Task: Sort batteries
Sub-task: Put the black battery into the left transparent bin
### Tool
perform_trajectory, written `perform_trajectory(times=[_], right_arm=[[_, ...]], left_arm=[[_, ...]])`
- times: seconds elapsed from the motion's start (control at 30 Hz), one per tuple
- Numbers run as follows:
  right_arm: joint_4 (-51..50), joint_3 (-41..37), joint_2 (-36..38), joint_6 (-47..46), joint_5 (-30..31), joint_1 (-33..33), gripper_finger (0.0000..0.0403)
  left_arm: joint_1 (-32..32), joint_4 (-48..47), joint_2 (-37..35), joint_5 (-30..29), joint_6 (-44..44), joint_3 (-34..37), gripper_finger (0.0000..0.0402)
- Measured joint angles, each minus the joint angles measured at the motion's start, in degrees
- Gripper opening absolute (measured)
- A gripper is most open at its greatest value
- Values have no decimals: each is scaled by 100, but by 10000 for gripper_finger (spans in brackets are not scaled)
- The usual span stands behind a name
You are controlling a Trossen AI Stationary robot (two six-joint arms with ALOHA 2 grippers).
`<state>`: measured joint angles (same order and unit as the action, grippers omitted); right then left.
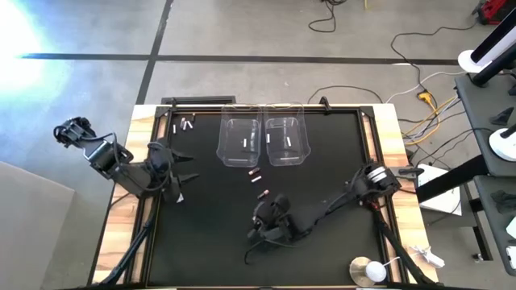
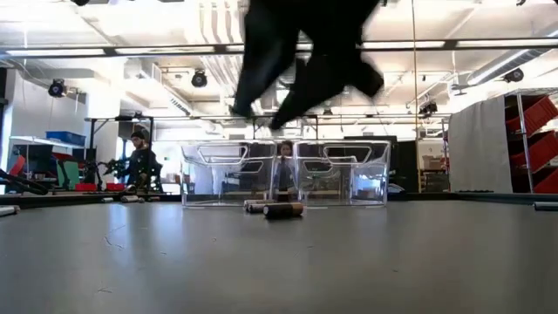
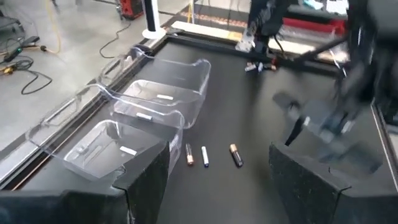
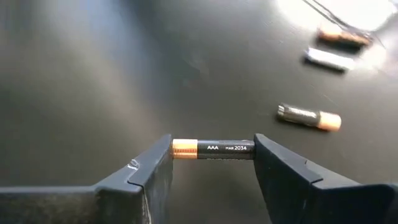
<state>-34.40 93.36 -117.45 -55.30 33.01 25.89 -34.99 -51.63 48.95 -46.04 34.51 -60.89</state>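
battery clamped endwise, right gripper

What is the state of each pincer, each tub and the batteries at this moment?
Right pincer: closed on a dark AAA battery with copper end, gripped end to end.
Left pincer: open, empty.
Two clear plastic rectangular tubs: upright, a white battery lying inside each.
Three loose batteries before the tubs: lying flat on the black mat.

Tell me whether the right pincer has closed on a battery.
Shut on it: the right pincer spans the dark AAA battery, fingers touching both ends.
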Motion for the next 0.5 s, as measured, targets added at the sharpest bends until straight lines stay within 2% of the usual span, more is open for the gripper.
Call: perform_trajectory(times=[0.1, 0.2, 0.5], right_arm=[[13, 2, 505, 279, -321, -89, 194], [15, 0, 983, 613, -394, -268, 191], [352, 0, 2200, 1288, -1450, -1124, 190]], left_arm=[[-36, 2, 98, 4, -150, 94, 252], [-49, 52, 271, 0, -418, 125, 252], [-41, 964, 990, -3, -2012, 86, 252]])
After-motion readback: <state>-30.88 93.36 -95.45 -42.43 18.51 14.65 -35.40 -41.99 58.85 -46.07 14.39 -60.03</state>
